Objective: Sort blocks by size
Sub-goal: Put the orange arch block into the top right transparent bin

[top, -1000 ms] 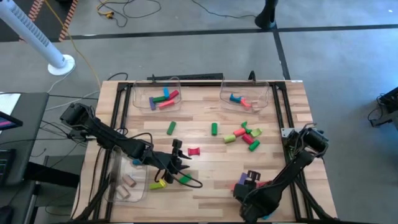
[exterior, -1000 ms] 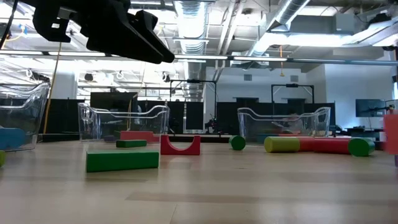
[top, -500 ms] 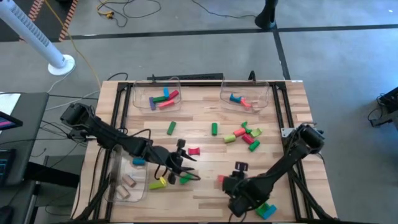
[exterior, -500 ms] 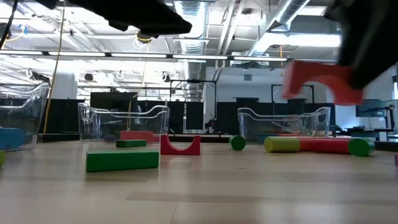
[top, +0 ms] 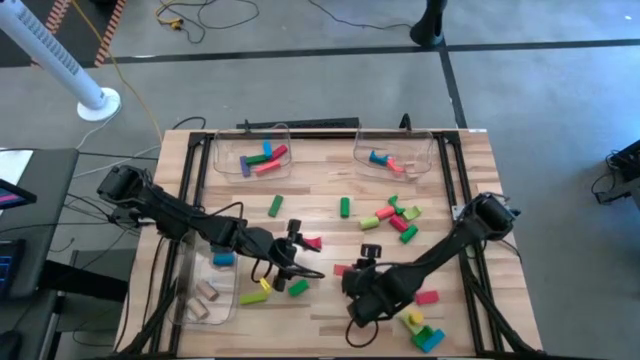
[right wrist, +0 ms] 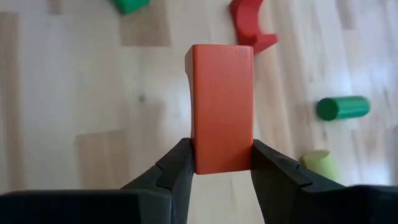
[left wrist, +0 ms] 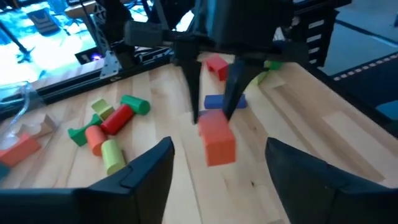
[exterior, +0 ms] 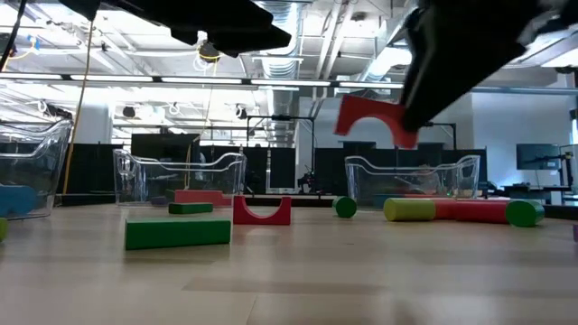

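- Wooden bench (top: 330, 195) with clear bins: two at far edge (top: 262, 152) (top: 395, 152), one at left edge (top: 205, 285) holding plain wood blocks (top: 203, 296) and a blue one
- Right arm reaching across bench front toward centre; right pincer (top: 352, 268) clamped on orange-red arch block (right wrist: 222, 115), held above the bench, seen raised in low view (exterior: 375, 119)
- Left arm stretched from left edge; left pincer (top: 292, 243) hovering just beside red arch (top: 313, 242), fingers apart, nothing between them
- Cluster of red, green, yellow blocks (top: 393, 217) right of centre; green bar (top: 275, 206) and green cylinder (top: 344, 207) mid-bench
- Yellow block (top: 253, 297) and green block (top: 298, 287) near left pincer
- Pink, yellow, blue blocks (top: 424, 325) at front right
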Tool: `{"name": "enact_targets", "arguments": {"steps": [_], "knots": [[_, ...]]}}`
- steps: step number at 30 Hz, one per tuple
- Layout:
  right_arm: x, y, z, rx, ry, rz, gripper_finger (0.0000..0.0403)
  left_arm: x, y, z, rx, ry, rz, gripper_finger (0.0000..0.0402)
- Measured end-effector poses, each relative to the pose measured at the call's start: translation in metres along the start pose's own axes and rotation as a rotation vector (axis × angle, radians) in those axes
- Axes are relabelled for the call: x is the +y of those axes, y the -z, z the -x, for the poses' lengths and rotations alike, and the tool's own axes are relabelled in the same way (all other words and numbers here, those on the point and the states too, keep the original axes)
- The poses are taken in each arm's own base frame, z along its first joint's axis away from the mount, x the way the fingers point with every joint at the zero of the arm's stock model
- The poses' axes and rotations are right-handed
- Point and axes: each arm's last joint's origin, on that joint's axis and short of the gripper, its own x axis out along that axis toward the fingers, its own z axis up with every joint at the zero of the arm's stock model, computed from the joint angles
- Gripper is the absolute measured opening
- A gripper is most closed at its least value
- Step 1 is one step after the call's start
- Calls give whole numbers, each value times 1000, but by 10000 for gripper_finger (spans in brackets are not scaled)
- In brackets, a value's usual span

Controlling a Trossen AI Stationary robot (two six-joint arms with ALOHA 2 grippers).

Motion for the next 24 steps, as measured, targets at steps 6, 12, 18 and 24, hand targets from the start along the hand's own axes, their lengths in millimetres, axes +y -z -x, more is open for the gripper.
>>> {"name": "enact_targets", "arguments": {"steps": [6, 12, 18, 24], "knots": [[-11, -17, 1, -53, 42, 24, 166, 6, 2, -1, 13, -15, 16, 262], [-19, -39, 13, -127, 49, 61, 166, 10, 3, -2, 17, -29, 28, 260], [-26, -50, 13, -156, 46, 95, 166, 12, 3, -2, 15, -28, 33, 259], [-34, -56, 8, -165, 56, 63, 166, 11, 3, -2, 15, -2, 31, 259]]}}
